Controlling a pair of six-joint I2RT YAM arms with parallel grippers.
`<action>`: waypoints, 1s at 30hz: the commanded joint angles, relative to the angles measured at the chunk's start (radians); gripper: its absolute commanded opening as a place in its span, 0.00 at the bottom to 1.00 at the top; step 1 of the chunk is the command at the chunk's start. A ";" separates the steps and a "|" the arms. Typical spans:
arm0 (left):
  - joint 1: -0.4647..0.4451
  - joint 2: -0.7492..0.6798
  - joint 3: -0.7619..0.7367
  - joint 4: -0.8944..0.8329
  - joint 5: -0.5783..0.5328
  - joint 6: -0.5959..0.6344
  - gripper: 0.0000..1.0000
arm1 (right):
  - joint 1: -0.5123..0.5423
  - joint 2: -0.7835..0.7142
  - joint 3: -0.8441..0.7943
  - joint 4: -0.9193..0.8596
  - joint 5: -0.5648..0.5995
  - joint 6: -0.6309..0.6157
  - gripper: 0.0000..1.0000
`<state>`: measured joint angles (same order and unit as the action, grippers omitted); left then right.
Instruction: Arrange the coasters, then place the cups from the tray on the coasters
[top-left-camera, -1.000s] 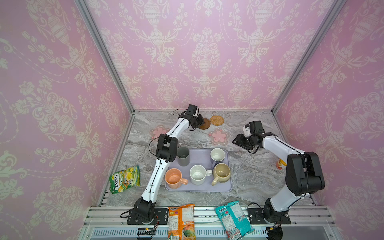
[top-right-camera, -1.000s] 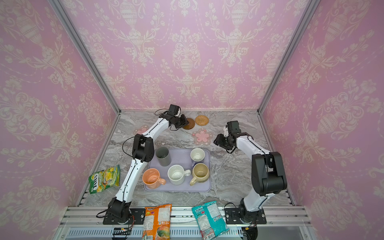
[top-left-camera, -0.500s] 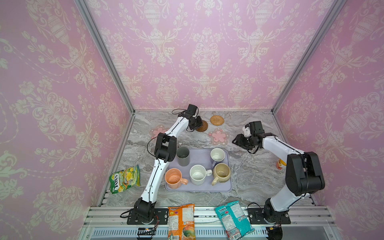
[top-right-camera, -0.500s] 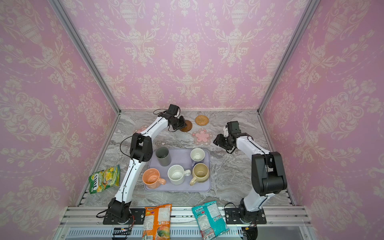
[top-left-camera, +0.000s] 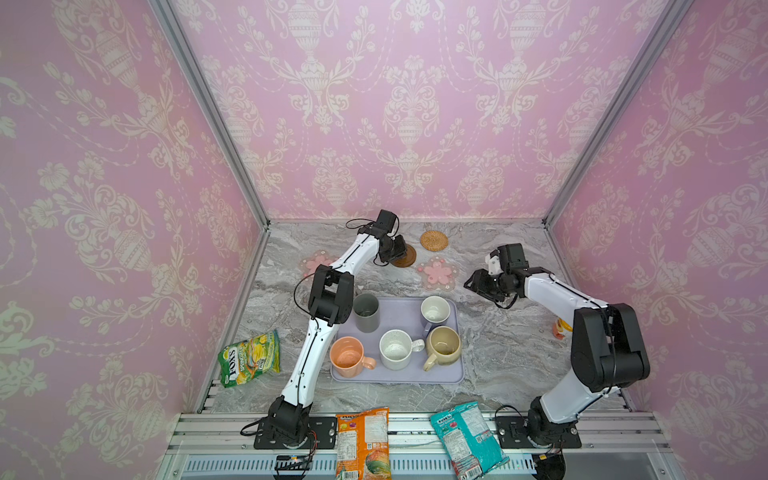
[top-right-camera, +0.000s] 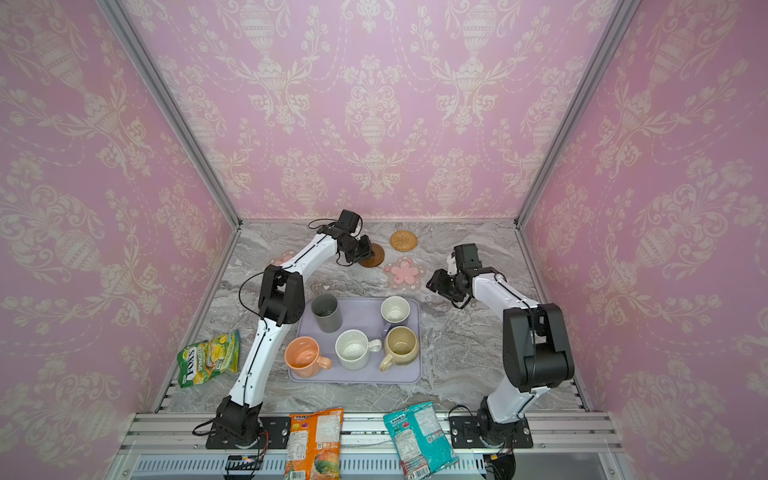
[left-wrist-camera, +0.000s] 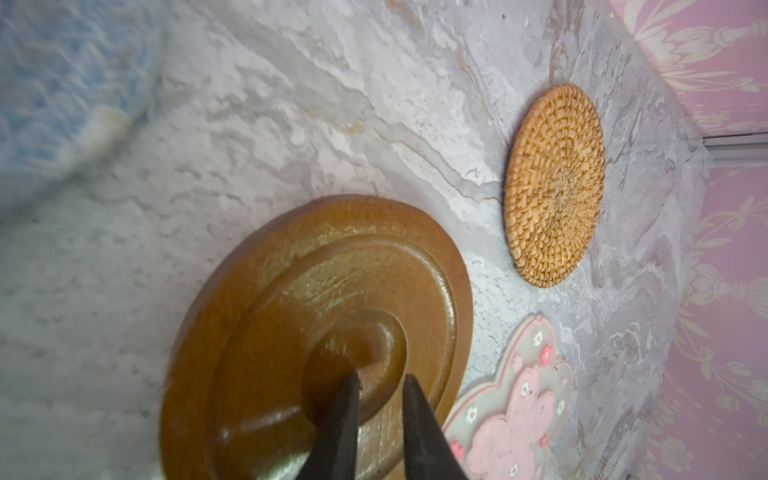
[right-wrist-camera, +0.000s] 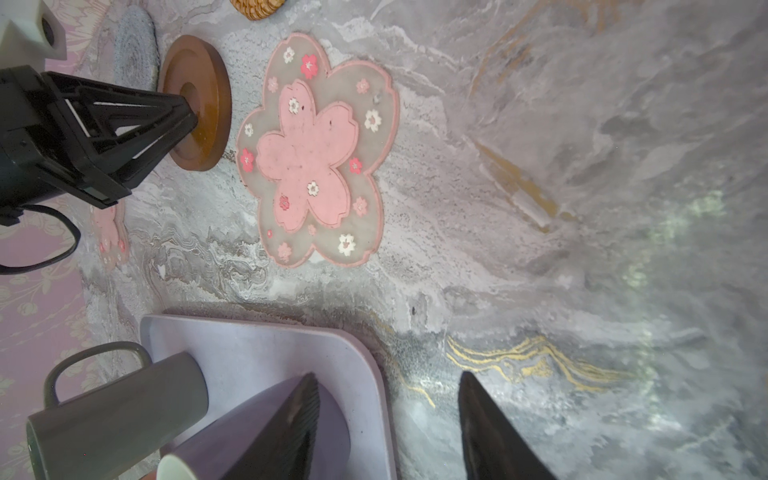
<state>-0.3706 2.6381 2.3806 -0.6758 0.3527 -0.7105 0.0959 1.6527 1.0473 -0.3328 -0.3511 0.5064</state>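
So, the job has only just begun. On the lavender tray (top-left-camera: 399, 305), low in the middle of both top views, sit a tall dark grey cup (top-left-camera: 366, 311), a lavender mug (top-left-camera: 434, 312), a white speckled mug (top-left-camera: 397, 350), a peach-orange mug (top-left-camera: 348, 356) and a beige-yellow mug (top-left-camera: 444, 347). No cup is on a coaster yet.

The left claw (left-wrist-camera: 380, 382) is almost pinched shut and holds nothing. Its tips press on the smooth round wooden coaster (left-wrist-camera: 332, 270), above the tray. Near it lie a bumpy rattan coaster (top-left-camera: 434, 240), a pink flower coaster (top-left-camera: 437, 273) with a see-through edge, a second flower coaster (right-wrist-camera: 110, 235) further left, and a fuzzy grey-blue woven coaster (right-wrist-camera: 135, 45).

The right claw (right-wrist-camera: 388, 378) is half open and empty, over the marble table (top-left-camera: 498, 353) right of the tray.
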 joint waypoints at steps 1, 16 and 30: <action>-0.011 -0.016 -0.029 -0.080 -0.010 0.039 0.23 | 0.001 0.002 -0.020 0.020 -0.014 0.029 0.55; 0.005 -0.007 0.049 -0.076 0.006 0.036 0.26 | 0.002 -0.018 -0.029 0.013 -0.012 0.018 0.56; 0.051 -0.150 0.192 -0.234 0.063 0.170 0.32 | 0.005 -0.041 -0.028 0.014 -0.008 0.014 0.56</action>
<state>-0.3485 2.5721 2.5748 -0.7868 0.4316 -0.6395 0.0967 1.6524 1.0252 -0.3096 -0.3515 0.5240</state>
